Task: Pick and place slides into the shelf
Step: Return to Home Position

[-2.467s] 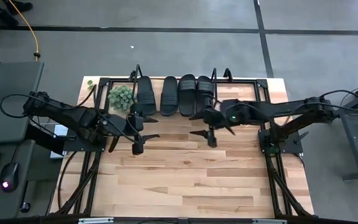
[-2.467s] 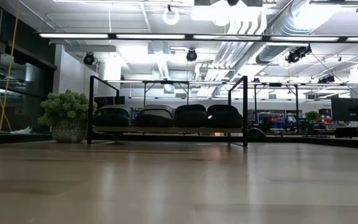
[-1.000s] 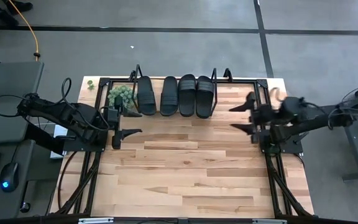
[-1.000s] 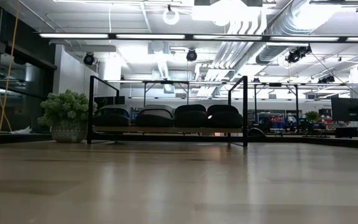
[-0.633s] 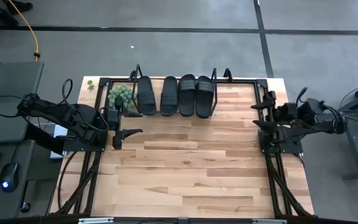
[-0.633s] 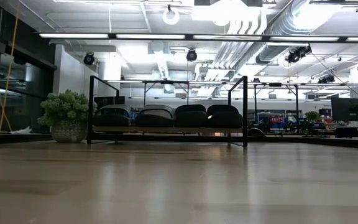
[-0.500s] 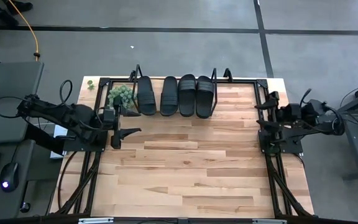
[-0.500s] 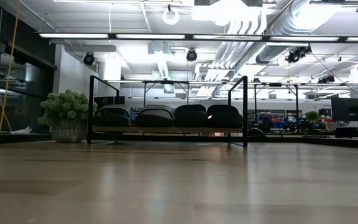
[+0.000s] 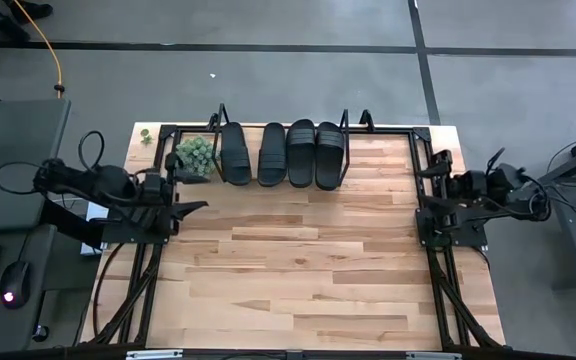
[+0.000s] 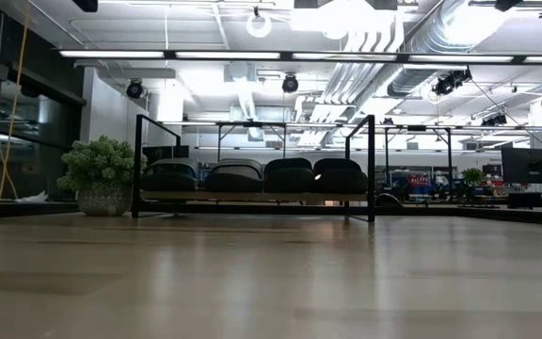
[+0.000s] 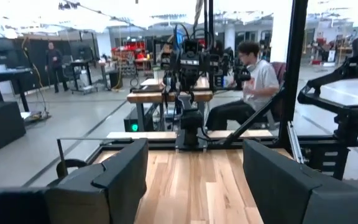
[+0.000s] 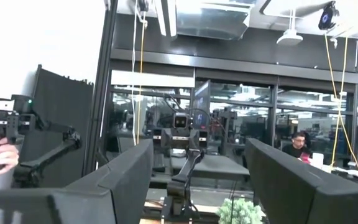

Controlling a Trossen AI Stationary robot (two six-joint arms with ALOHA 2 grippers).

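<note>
Four black slides (image 9: 281, 153) lie side by side, soles down, on the shelf (image 9: 343, 150) at the table's far edge. In the low view the slides (image 10: 252, 176) fill the shelf (image 10: 370, 169) between its black wire end frames. My left gripper (image 9: 186, 194) hangs open over the table's left edge, left of and nearer than the shelf. In its wrist view the left gripper (image 11: 191, 186) is empty. My right gripper (image 9: 423, 188) is open at the table's right edge, far from the shelf. The right wrist view also shows the right gripper (image 12: 197, 186) empty.
A potted green plant (image 9: 195, 155) stands just left of the shelf, and also shows as the plant (image 10: 102, 174) in the low view. Bare wooden tabletop (image 9: 298, 260) spreads in front of the shelf. A seated person (image 11: 253, 81) is in the room beyond the table.
Both arms have drawn back from the shelf. The left gripper has moved toward the table's left edge and a little toward the far edge, and the right gripper toward the table's right edge. Both stay open and empty. The four slides have not moved.
</note>
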